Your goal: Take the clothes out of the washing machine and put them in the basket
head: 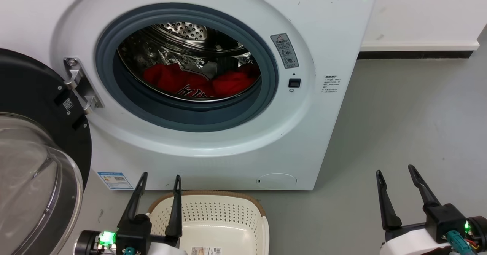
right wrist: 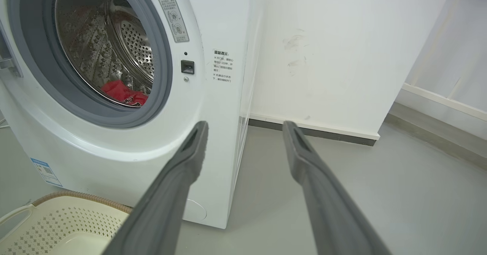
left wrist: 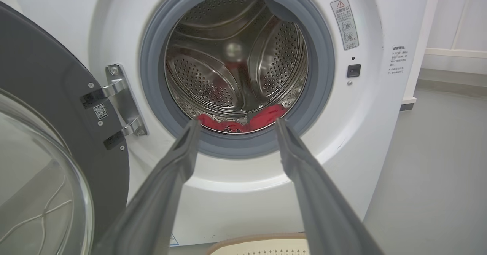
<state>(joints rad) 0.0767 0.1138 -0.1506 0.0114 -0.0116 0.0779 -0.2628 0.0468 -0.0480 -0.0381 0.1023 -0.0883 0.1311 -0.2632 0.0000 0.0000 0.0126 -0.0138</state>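
1. Red clothes point(head: 198, 82) lie at the bottom of the drum point(head: 182, 30) in the washer point(head: 323, 26), its door point(head: 30, 87) open.
2. The basket point(head: 213, 209) stands on the floor point(head: 399, 114) at the washer's front.
3. The left gripper point(head: 160, 176), fingers spread, is over the basket's left edge; the right gripper point(head: 395, 169), fingers spread, is over the floor.

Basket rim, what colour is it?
Brown, around the cream-white perforated basket; the head view shows it best.
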